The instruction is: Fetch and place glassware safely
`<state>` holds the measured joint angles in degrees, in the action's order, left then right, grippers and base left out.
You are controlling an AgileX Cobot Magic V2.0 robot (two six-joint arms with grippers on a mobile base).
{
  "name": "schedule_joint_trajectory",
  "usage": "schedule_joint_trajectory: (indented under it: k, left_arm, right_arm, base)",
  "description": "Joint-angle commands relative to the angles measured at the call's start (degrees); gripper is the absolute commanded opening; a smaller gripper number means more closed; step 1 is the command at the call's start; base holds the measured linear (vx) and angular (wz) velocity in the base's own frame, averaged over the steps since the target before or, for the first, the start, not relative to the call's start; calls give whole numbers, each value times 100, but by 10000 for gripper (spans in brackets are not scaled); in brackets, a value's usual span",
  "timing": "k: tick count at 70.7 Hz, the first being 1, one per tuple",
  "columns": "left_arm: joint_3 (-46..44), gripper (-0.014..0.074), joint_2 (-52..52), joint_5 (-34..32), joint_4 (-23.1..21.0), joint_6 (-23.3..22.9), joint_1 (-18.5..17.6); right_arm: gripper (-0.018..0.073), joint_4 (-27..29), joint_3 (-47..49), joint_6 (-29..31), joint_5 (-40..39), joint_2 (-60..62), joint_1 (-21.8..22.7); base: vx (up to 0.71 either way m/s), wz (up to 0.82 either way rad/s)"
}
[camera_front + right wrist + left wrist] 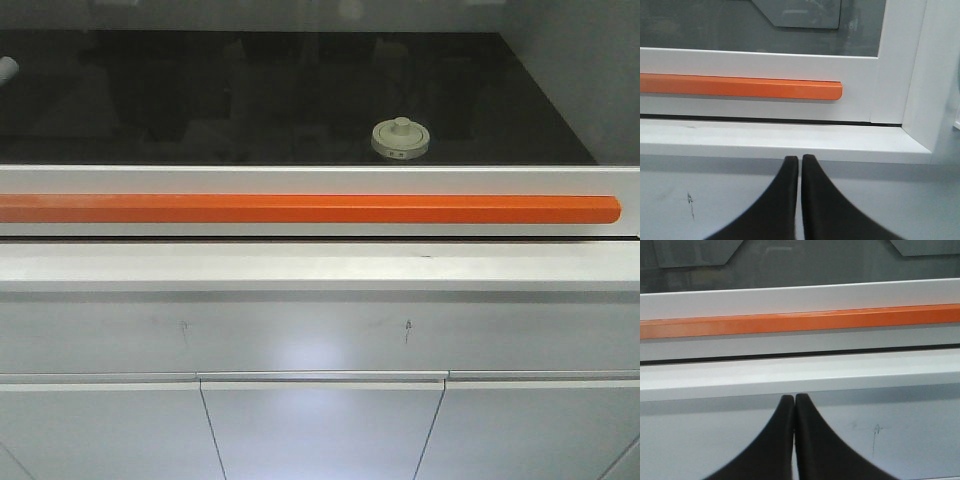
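Jar (pixel 401 139) stands right of centre in the front view, on the dark worktop (pixel 150 110), beyond the sash (pixel 300 178) and its orange handle (pixel 300 208). Left gripper (pixel 794 399) and right gripper (pixel 800 159), both pinched together and empty, sit lower down. The right seems nearer.

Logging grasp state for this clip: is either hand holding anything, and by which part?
Nothing is held. The left hand and right hand are both shut and empty; the lidded jar sits alone on the dark surface beyond the orange bar.
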<state>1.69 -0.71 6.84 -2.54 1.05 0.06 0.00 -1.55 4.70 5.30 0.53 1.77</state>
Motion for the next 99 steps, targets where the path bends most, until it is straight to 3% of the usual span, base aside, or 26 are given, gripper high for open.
schedule_joint_trajectory:
  k: [1,30,47,53,72,79,99]
  left_arm:
    - [159,-7,-69,-416,-53,-34,-27]
    - [148,-7,-69,-493,-60,-40,-27]
    - [-242,-7,-54,-1967,-60,-576,-27]
    - [-806,-7,71,-2058,-60,-571,-27]
    - [-3183,-7,1785,-1559,-27,-449,-27]
    - [-3845,-7,2559,-1565,106,-105,-27]
    - [-4286,-7,4079,-1486,94,-68,-27]
  right_arm:
    - [-3,0,-110,36,-496,73,20]
    - [-3,0,-105,36,-1554,73,20]
    - [-3,127,160,-194,-2110,68,20]
    - [-3,80,569,-179,-2009,-16,20]
    - [-3,-49,2643,-175,-1317,-1459,20]
    - [-3,-70,3230,-175,-1197,-2191,20]
    - [-3,-65,3771,-180,-1288,-3777,20]
  base:
    - [0,0]
    - [0,0]
    - [0,0]
    - [0,0]
    - [0,0]
    - [0,0]
    - [0,0]
